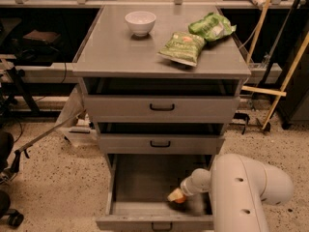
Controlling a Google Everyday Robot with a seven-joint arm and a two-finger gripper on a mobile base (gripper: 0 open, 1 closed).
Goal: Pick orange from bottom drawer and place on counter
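Grey bottom drawer holds the orange at its front right, against my claw; whether it grips I cannot tell. A weak hold could drop it when lifting.

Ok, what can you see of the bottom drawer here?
The bottom drawer is grey metal, lowest and deepest of three, pulled open toward the camera. A small black bar handle sits on its front. Inside its plain tray, near the front right, the orange shows, with the gripper reaching in right at it.
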